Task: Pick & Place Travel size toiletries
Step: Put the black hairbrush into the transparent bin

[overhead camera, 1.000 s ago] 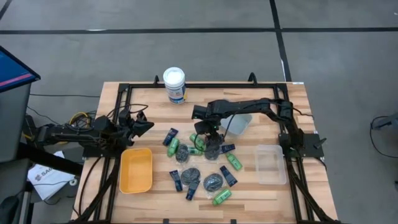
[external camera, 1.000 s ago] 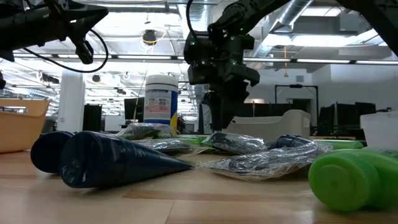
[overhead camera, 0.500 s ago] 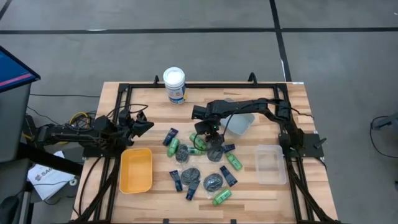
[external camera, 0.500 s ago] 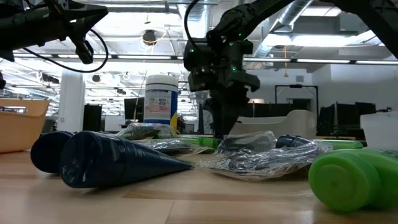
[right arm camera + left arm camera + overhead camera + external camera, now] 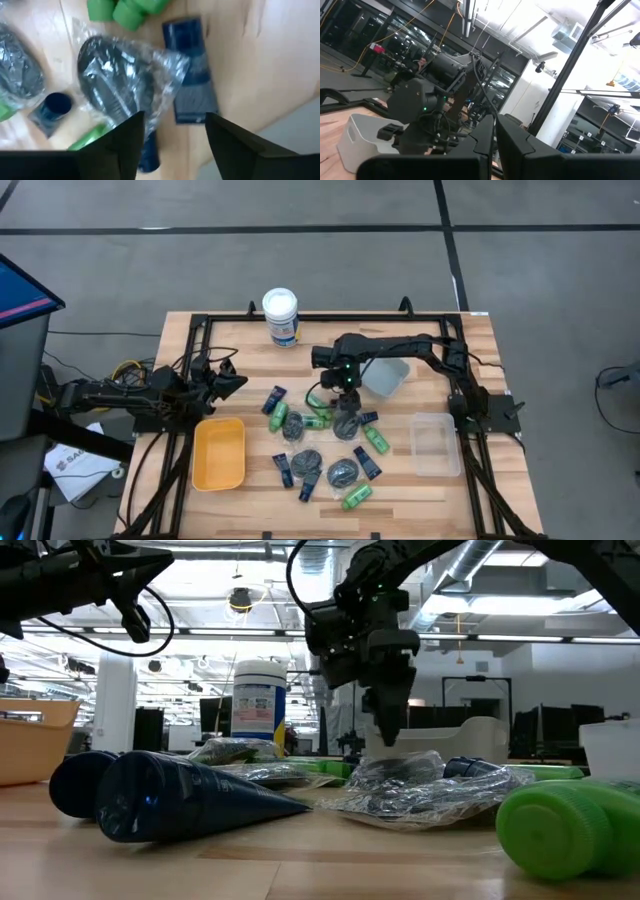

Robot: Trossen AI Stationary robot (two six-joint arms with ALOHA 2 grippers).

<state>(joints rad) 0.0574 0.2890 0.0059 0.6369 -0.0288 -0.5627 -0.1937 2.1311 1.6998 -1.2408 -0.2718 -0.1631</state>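
1. R pincer (image 5: 345, 392) hangs over the middle of the desk (image 5: 240, 500), above the back edge of the toiletries cluster; jaws parted moderately wide, nothing between them.
2. Key relation: wrapped dark grey tin (image 5: 116, 85) lies right under the R pincer, a touch ahead of the fingertips (image 5: 125, 135) in R wrist view. Round, so no long axis to align to; the crinkled clear wrap sticks up in low view (image 5: 400, 772) and is prob. the easiest part to catch.
3. Beside that tin: flat navy tube (image 5: 192, 80), touching or nearly touching the wrap, long axis roughly parallel to the pincer's fingers. Green bottles (image 5: 127, 9) just beyond the tin. Crowded, so a descent could nudge neighbours.
4. Rest of the toiletries spread across desk centre toward the front edge: more tins (image 5: 342, 472), navy tubes (image 5: 284, 470), green bottle (image 5: 356, 498).
5. L pincer (image 5: 232, 380) closed tight, parked at desk's L side near the yellow bin (image 5: 219, 453); well apart from the cluster. R arm clearly nearer.
6. Clear tray (image 5: 436, 444) on R side, pale tub (image 5: 383, 378) behind R arm, white canister (image 5: 281, 316) at back; none blocks the drop.
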